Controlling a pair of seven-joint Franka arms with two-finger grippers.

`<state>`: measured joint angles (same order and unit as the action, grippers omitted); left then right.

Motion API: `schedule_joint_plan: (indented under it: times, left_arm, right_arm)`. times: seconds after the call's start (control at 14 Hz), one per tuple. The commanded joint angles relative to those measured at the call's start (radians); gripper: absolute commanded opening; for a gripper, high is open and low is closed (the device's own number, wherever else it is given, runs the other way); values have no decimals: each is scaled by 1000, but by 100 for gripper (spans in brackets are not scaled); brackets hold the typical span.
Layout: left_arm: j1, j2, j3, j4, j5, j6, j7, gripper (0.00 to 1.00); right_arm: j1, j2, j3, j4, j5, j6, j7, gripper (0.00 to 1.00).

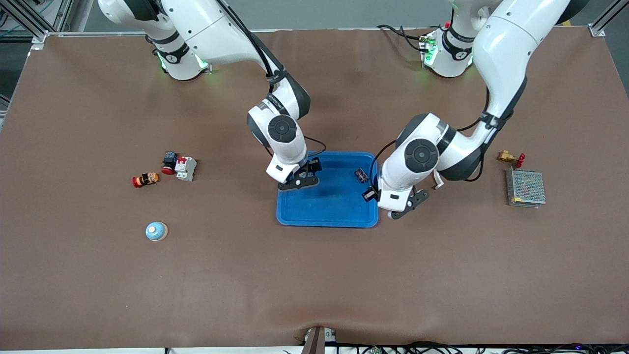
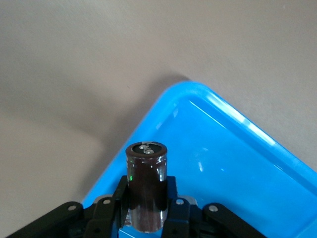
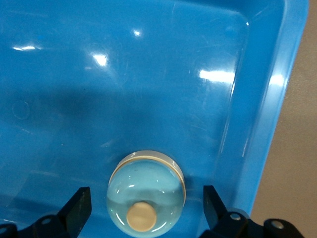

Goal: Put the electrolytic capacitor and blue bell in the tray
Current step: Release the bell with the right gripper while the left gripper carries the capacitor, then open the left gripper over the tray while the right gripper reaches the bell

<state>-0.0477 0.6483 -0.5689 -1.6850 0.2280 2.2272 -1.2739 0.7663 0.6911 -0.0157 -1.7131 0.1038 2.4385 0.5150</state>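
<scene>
— Jaws on the left gripper (image 2: 147, 208), how do they stand?
— Clamped on the capacitor (image 2: 146, 183), a dark brown can with a silver end. It hangs over the rim of the blue tray (image 1: 324, 219), at the corner toward the left arm's end of the worktop (image 1: 314, 275).
— And the right gripper (image 3: 146, 204)?
— Over the tray's floor, toward the right arm's end. Its jaws are apart, with a gap on each side of the pale blue bell (image 3: 146, 196). The bell sits in the tray, near the rim, with its cream button facing up.
— Anything else in the tray?
— A small dark part near the left arm's end; it may be a connector, but I cannot tell.
— Outside it?
— A second blue bell (image 1: 156, 231) lies well apart from the tray, toward the right arm's end. Farther from the camera are a red-and-orange piece (image 1: 145, 180) and a white switch block (image 1: 185, 168). Toward the left arm's end are a metal mesh box (image 1: 526, 188) and a brass fitting (image 1: 509, 158).
</scene>
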Motion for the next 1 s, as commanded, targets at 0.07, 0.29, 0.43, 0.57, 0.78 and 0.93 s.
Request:
schedule_joint_plan:
  times: [0.07,0.29,0.43,0.57,0.78,0.93]
  left_arm:
    - [-70,99,18,99,16,3,-103,0]
    - [-87,140,49,113,16,40,-140,0]
    - [-104,155,79,113,10,45,-143,0]
    - [-106,172,84,114,11,96,-218,0]
    - [-119,194,93,116,16,117,-229,0]
    - [-127,205,101,122,16,118,-228,0]
  right_arm:
    - [8,-18,-7,-5,-9,-10,10,100]
    - [4,-83,-7,4,-9,-134,5,100]
    - [-1,-148,-7,3,-9,-214,0,100]
    - [-16,-212,-7,7,-6,-306,-33,100]
    - [-91,-294,-7,12,-4,-422,-163,100]
    - [-169,-318,-7,16,-4,-456,-287,100]
